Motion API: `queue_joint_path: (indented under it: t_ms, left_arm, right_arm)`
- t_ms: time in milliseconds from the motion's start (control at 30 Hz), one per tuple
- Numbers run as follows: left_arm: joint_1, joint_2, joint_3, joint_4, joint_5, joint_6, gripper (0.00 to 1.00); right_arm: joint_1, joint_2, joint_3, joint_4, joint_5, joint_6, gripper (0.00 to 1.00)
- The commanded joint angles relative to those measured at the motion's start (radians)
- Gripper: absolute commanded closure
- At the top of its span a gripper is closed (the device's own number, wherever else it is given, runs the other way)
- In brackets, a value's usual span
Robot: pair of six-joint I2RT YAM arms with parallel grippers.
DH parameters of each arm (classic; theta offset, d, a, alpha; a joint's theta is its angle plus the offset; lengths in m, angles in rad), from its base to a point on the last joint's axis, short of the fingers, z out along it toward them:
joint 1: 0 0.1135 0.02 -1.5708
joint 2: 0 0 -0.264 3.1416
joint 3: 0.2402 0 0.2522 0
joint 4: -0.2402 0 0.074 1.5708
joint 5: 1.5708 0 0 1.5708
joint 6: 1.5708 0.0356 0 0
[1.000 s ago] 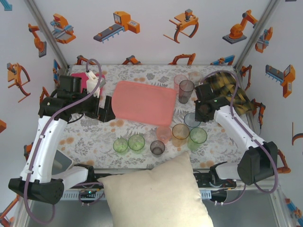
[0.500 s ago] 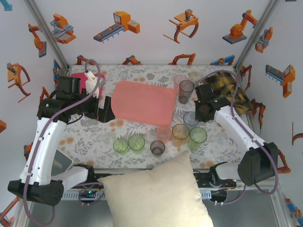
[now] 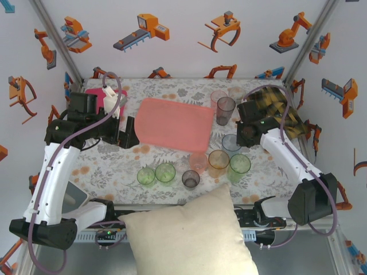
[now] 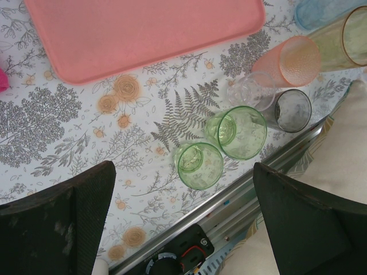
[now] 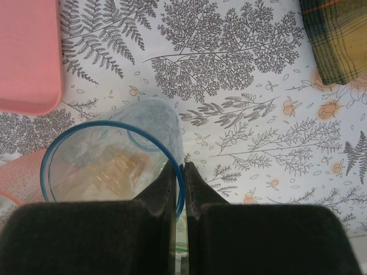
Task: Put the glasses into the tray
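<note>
The salmon-pink tray lies flat at the table's middle, with no glasses on it. My right gripper is shut on the rim of a blue glass, one finger inside and one outside; that blue glass stands right of the tray. Below it stand an orange glass, a green one, a pink one and a smoky one. Two green glasses stand near the front edge. My left gripper hovers open just left of the tray, holding nothing.
A smoky glass and a pink glass stand at the tray's far right corner. A plaid cloth lies far right, a magenta cloth far left. A cream pillow overhangs the table's front edge.
My right gripper's fingers have closed on the blue glass's rim. The left arm and the other glasses have stayed where they were.
</note>
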Motion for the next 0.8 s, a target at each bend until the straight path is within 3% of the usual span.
queue_joint_path:
  t_ms: [0,767]
  left_arm:
    - [-0.003,-0.015,-0.002,0.000,0.022,-0.015,0.03]
    - [0.000,-0.006,0.000,0.019,-0.044,-0.024,0.03]
  right_arm:
    - [-0.011,-0.048,0.041,0.030,-0.009,0.005,1.00]
    - [-0.050,-0.113,0.201,-0.090,0.042,-0.039,1.00]
